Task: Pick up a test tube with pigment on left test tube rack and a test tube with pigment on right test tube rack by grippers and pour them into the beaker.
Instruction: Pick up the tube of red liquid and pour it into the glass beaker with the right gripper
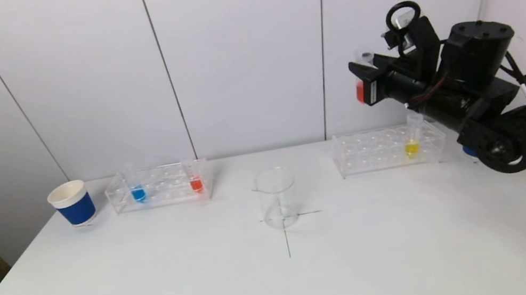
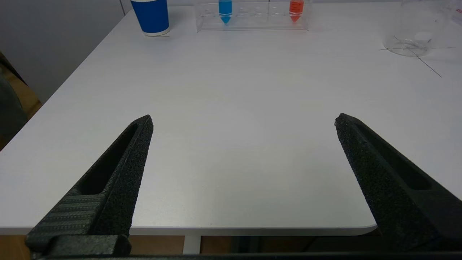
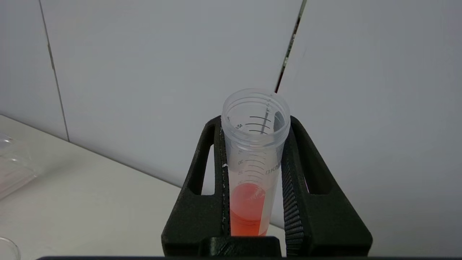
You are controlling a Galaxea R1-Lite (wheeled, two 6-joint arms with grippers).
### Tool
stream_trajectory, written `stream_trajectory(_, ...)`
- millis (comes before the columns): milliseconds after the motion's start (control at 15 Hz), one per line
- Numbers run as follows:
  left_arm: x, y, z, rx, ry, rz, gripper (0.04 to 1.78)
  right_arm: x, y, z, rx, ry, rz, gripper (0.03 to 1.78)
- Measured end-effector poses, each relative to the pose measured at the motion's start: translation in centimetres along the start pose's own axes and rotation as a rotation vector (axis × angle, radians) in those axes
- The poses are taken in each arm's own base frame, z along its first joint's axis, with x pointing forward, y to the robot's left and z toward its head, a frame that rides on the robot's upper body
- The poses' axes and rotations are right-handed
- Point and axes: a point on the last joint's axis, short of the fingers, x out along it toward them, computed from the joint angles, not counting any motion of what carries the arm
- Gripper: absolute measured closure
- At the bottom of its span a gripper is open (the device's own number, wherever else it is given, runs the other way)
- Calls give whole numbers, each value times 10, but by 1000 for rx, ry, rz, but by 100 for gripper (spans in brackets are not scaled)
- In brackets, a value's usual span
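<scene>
Beaker (image 1: 278,198) sits empty at the centre of the head view, on the cross mark, so nothing has been poured. Your right gripper (image 1: 364,76), upper right of the frame, is clamped on a red tube (image 3: 253,166) lifted well above the right rack (image 1: 388,148); the tube is upright and liquid sits low in it. A yellow tube (image 1: 412,142) remains in that rack. Your left gripper (image 2: 243,121) hangs wide apart, holding nothing, well above the near table edge, far from the left rack (image 1: 159,186) with its blue tube (image 1: 136,188) and red-orange tube (image 1: 194,179). Left to do, by my reading: carry and tip the red tube, then fetch and pour a left-rack tube.
</scene>
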Motion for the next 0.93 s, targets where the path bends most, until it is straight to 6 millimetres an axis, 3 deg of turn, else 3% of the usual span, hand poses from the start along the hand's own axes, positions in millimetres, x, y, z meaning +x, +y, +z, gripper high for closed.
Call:
stream_trajectory(400, 0, 0, 0, 0, 0, 0, 6, -15, 8, 36, -264, -88, 52, 134)
stream_trajectory(933, 0, 0, 0, 0, 0, 0, 6, -33, 79, 53, -315, -151, 246, 134)
